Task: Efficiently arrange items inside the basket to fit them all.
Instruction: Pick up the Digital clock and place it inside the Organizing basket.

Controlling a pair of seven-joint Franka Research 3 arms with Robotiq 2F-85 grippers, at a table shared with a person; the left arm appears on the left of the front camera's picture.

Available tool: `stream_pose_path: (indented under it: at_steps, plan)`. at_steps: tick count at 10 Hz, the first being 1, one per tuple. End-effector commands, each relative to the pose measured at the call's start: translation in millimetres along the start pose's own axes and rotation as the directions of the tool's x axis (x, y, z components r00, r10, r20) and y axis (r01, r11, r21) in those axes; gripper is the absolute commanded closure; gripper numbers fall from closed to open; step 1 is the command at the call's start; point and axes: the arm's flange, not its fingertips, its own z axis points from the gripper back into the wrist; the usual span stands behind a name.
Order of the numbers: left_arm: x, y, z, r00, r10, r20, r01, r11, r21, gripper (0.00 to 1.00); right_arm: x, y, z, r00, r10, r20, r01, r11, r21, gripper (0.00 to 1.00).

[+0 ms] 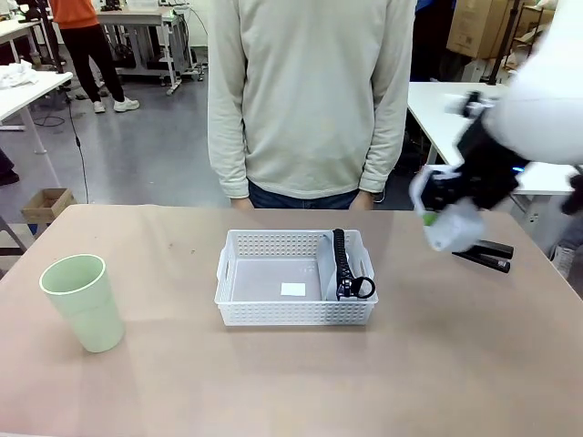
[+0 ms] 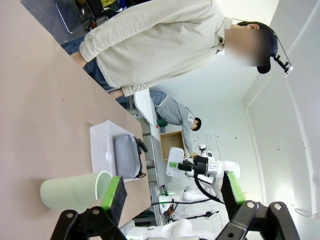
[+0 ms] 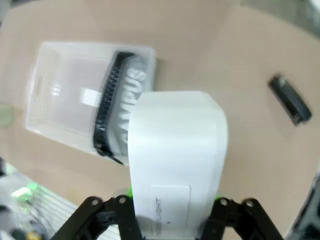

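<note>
The right claw [image 1: 443,218] is closed part-way on the white box [image 3: 175,150], gripping it by one end. It holds the box in the air above the worktop [image 1: 273,382], to the right of the basket [image 1: 291,312]. The basket sits mid-worktop with the pouch [image 1: 339,264] standing on edge against its right wall, zipper up, so the left part of its floor is bare. The cup [image 1: 82,300] stands upright on the worktop, well to the left of the basket. The stapler [image 1: 485,257] lies flat on the right, just beyond the lifted box. The left claw [image 2: 172,192] is spread wide with nothing in it, raised above the worktop near the cup. The step in hand looks like loading the box, with the cup and stapler not yet packed. Next, the box needs to travel left over the rim and come down in the free space beside the pouch. Setting it snug against the pouch or a wall would leave room for the cup and stapler, and the claw should clear the zipper on the way down.
</note>
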Motion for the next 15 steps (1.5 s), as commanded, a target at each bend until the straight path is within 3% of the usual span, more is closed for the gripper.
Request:
stream_pose_path:
  at_steps: [1,3,5,7,8,9,10,12,13,15]
  plan:
    - [-0.9,-0.9,1.5,1.0,-0.018,-0.006,0.018,1.0,-0.009,0.0,64.0,62.5,-19.3,0.981,0.192,-0.015,-0.192,0.979,-0.06,0.48]
    - [-0.9,-0.9,1.5,1.0,-0.018,-0.006,0.018,1.0,-0.009,0.0,91.4,142.1,-50.2,0.91,0.406,-0.083,-0.41,0.911,-0.036,0.48]
    - [-0.9,-0.9,1.5,1.0,-0.018,-0.006,0.018,1.0,-0.009,0.0,94.0,215.3,-88.3,0.793,0.588,-0.156,-0.592,0.805,0.025,0.48]
    - [-0.9,-0.9,1.5,1.0,-0.018,-0.006,0.018,1.0,-0.009,0.0,88.7,252.2,-122.6,0.688,0.679,-0.256,-0.692,0.72,0.049,0.48]
    - [-0.9,-0.9,1.5,1.0,-0.018,-0.006,0.018,1.0,-0.009,0.0,89.3,253.8,-125.2,0.634,0.706,-0.317,-0.725,0.685,0.074,0.48]
    - [-0.9,-0.9,1.5,1.0,-0.018,-0.006,0.018,1.0,-0.009,0.0,93.9,244.2,-112.4,0.7,0.63,-0.336,-0.674,0.738,-0.02,0.48]
    - [-0.9,-0.9,1.5,1.0,-0.018,-0.006,0.018,1.0,-0.009,0.0,66.9,257.0,-139.9,0.697,0.664,-0.271,-0.671,0.737,0.081,0.48]
    - [-0.9,-0.9,1.5,1.0,-0.018,-0.006,0.018,1.0,-0.009,0.0,66.9,257.0,-139.9,0.697,0.664,-0.271,-0.671,0.737,0.081,0.48]
    - [-0.9,-0.9,1.5,1.0,-0.018,-0.006,0.018,1.0,-0.009,0.0,74.7,255.8,-139.1,0.684,0.659,-0.311,-0.676,0.734,0.069,0.48]
    - [-0.9,-0.9,1.5,1.0,-0.018,-0.006,0.018,1.0,-0.009,0.0,74.5,246.3,-164.3,0.664,0.667,-0.339,-0.694,0.718,0.053,0.48]
